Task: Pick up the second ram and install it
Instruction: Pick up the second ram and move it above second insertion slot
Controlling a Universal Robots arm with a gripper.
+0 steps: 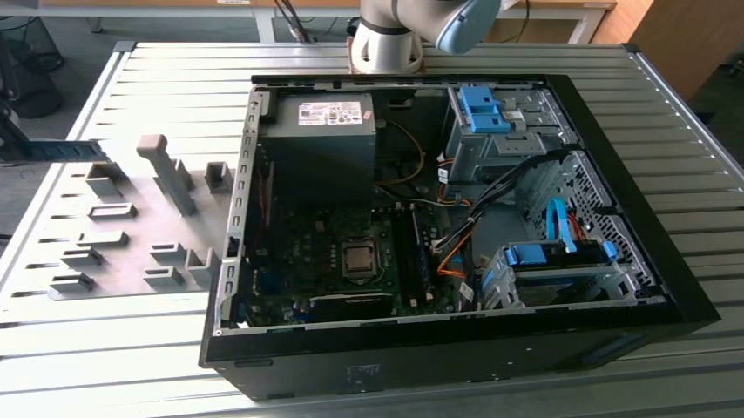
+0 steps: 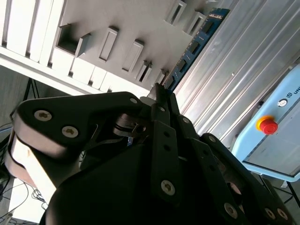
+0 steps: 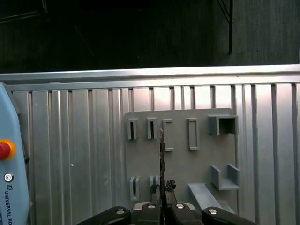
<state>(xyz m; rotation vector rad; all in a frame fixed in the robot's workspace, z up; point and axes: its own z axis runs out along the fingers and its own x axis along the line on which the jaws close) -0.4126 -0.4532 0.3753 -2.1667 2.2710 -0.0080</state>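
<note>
The gripper (image 2: pixel 159 92) is clamping shut on one end of the second ram (image 2: pixel 193 46), with the rest of the dark green-blue strip sticking out past the fingertips. In the first wrist view the strip is showing edge-on, hanging over the gray holder plate (image 3: pixel 180 161) and clear of its slots, so the pick-up is looking finished and the carry is the step in hand.

Installing is not yet done. By my reading it is calling for the strip's long edge to be lined up over a memory slot (image 1: pixel 414 248) beside the processor socket (image 1: pixel 355 258) inside the open computer case (image 1: pixel 605 287), which is sitting mid-tabletop.

The second wrist view is giving the strip's flat face with its chips, which the first is not. The exterior view is giving the case interior, and what is probably the strip's end hanging over the plate near the tabletop (image 1: pixel 698 157) edge at the exterior view's left.
</note>
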